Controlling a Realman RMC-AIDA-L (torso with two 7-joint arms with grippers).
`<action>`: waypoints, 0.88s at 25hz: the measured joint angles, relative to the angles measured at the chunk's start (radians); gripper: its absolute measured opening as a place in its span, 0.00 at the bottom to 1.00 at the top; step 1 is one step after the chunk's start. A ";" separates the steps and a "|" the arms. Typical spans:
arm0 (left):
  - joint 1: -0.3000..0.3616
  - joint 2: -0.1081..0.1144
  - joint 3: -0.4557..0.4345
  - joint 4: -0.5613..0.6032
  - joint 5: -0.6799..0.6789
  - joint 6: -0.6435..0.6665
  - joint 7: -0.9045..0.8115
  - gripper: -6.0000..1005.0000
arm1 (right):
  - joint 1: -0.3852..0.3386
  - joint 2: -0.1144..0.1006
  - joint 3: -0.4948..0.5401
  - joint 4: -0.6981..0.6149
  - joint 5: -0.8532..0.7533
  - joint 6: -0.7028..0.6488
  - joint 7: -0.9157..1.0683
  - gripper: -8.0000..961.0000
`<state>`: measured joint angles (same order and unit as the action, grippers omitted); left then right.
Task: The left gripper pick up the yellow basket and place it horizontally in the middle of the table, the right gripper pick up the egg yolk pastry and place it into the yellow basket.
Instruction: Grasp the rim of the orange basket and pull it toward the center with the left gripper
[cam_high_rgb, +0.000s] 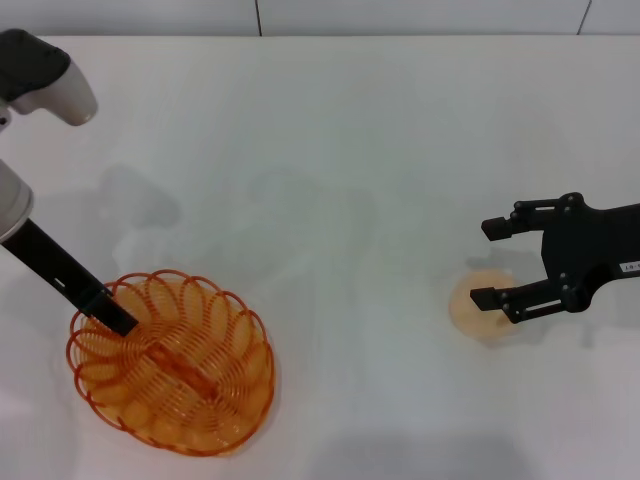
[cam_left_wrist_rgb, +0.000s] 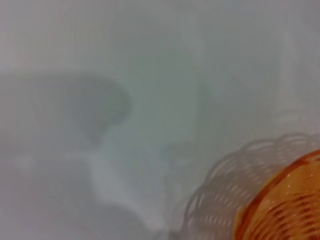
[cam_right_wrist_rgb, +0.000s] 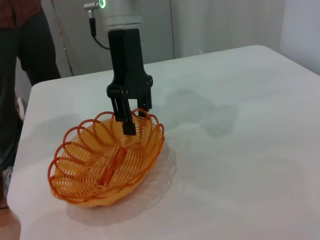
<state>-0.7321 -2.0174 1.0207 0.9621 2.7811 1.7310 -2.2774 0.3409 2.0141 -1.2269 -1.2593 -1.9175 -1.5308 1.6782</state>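
My table (cam_high_rgb: 330, 170) is white and smooth, with a rounded corner showing in my right wrist view. The yellow basket (cam_high_rgb: 175, 365) sits at its near left, tilted, with one side of its rim raised. Well apart on the right, the egg yolk pastry (cam_high_rgb: 480, 305) lies flat on the surface.

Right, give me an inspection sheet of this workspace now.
Surface: white table, bare across the middle.
Basket: near left corner, tilted, one side lifted.
Pastry: on the table at right, outside the basket.
Clutter: nothing seen.
Left gripper: part open, at the basket's rim.
Right gripper: open, over the pastry.
Cables: black cable on the left arm.
Surroundings: person standing beyond the table.
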 joint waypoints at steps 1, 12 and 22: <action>-0.001 -0.002 0.002 -0.004 0.000 -0.006 0.000 0.43 | 0.000 0.000 0.000 0.000 0.000 0.000 0.000 0.87; -0.003 -0.010 0.015 -0.020 0.000 -0.035 -0.006 0.36 | 0.001 0.000 0.001 0.000 0.000 0.002 0.000 0.87; -0.003 -0.012 0.015 -0.020 0.000 -0.040 -0.004 0.35 | 0.004 0.000 0.001 -0.002 0.000 0.001 0.000 0.87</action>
<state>-0.7348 -2.0298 1.0355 0.9421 2.7810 1.6911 -2.2814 0.3450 2.0141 -1.2256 -1.2610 -1.9174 -1.5299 1.6781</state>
